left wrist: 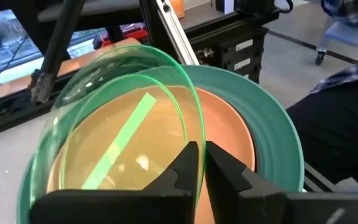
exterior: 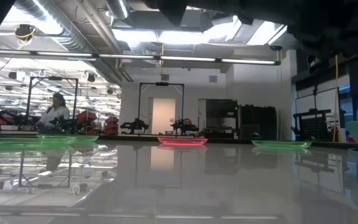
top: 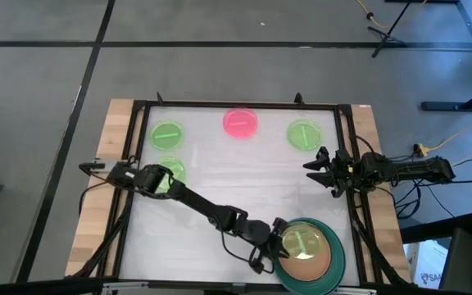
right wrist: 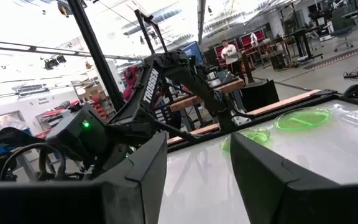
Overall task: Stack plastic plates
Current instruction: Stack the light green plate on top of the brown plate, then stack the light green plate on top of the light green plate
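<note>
Four small plates left out: green (top: pixel 166 134), pink (top: pixel 241 123), green (top: pixel 303 134) along far edge, another green (top: pixel 170 172) at left; near right, left gripper (left wrist: pixel 202 163) pinching narrow on green plate (left wrist: pixel 123 146), tilted over brown-orange (left wrist: pixel 225 134) in teal (left wrist: pixel 278 143); right gripper (top: pixel 316 170) waiting part open at right edge

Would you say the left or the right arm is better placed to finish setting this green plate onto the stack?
Left, probably. The left gripper already pinches the green plate's rim, tilted over the brown-orange plate in the teal plate. The right gripper waits open at the table's right edge.
</note>
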Tool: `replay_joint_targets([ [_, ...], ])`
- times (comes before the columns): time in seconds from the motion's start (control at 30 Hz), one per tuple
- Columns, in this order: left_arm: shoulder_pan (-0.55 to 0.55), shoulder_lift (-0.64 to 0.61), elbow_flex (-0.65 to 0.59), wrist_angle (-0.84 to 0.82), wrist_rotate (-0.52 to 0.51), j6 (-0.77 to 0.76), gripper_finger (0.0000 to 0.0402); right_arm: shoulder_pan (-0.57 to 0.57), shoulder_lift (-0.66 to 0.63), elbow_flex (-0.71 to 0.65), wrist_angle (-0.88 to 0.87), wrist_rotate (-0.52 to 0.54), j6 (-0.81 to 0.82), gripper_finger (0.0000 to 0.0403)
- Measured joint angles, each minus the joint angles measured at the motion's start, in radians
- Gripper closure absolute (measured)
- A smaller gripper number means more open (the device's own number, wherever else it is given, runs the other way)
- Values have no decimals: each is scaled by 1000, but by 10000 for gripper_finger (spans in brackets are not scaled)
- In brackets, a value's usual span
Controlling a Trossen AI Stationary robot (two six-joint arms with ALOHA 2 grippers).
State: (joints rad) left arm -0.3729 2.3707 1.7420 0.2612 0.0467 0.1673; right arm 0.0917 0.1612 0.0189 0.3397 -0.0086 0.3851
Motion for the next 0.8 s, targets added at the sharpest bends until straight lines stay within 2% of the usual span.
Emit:
replay_joint_targets([
  [0.23, -2, 0, 0, 19, 0, -6, 317, 0, 0, 0, 0, 1, 0, 233],
  [0.33, -9, -20, 2, -42, -16, -10, 298, 0, 0, 0, 0, 1, 0, 233],
  [0.5, -23, -127, 25, -262, -134, -27, 291, 0, 0, 0, -1, -1, 0, 233],
  [0.63, -27, -230, 23, -554, -241, -63, 291, 0, 0, 0, -1, -1, 2, 233],
  [0.7, -24, -289, 2, -692, -302, -116, 290, 0, 0, 0, -1, -1, 2, 233],
  [0.8, -25, -411, -79, -807, -398, -198, 290, 0, 0, 0, -2, -1, 2, 233],
])
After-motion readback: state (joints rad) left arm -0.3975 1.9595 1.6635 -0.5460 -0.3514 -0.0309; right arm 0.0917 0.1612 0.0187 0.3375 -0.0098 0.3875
